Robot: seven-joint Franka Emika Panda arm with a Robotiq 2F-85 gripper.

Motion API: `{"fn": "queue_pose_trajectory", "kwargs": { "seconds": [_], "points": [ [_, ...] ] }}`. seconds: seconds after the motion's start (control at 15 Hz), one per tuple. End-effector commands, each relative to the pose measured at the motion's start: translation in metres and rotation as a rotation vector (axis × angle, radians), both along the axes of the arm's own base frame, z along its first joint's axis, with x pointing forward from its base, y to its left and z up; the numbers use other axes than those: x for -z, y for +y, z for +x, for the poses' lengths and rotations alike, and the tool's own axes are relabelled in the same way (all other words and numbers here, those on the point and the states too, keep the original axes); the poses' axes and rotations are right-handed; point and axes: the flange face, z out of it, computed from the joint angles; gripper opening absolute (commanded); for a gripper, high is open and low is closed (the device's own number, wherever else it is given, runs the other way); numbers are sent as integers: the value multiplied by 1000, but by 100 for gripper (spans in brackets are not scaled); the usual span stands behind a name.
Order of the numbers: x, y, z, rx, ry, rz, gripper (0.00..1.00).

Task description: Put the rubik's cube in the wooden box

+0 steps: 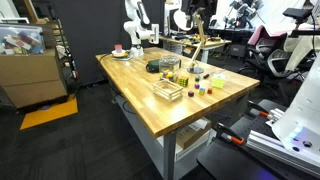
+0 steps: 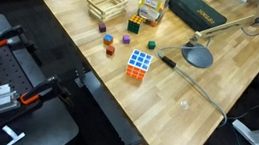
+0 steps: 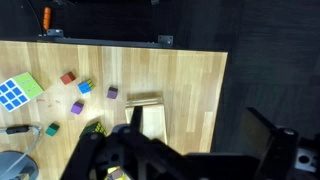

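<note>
The tool (image 3: 185,152) is seen with jaws spread wide and nothing between them, above the bench (image 3: 190,80). The small dark-edged rubik's cube (image 3: 97,127) lies just beside the wooden box (image 3: 150,118), at its 8 o'clock in the wrist view. The tool should be centred over this cube before descent. The larger white-edged cube (image 3: 20,92), farther out at 9 o'clock, is best ignored, and the box wall should be kept clear of the jaws.

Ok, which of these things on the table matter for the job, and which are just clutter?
Job: small dark-edged cube, wooden box.
Clutter: big white-edged cube, little colored blocks, clear jar, desk lamp, dark case.
</note>
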Motion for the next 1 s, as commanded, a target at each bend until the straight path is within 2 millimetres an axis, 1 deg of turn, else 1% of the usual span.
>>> {"fn": "queue_pose_trajectory", "kwargs": {
  "seconds": [0.0,0.13,0.27,0.4,0.53,0.67,0.73,0.8,0.87,0.93],
  "points": [
    [-1,0,0,0,0,0,100],
    [1,2,3,-6,4,-2,100],
    [6,4,13,-15,12,0,100],
    [15,1,27,-2,21,18,100],
    [26,-19,47,62,16,41,100],
    [40,-49,63,145,12,40,100],
    [46,-68,67,195,15,30,100],
    [44,-56,59,145,19,37,100],
    [50,-66,63,160,29,38,100],
    [51,-65,63,157,32,39,100]
  ]
}}
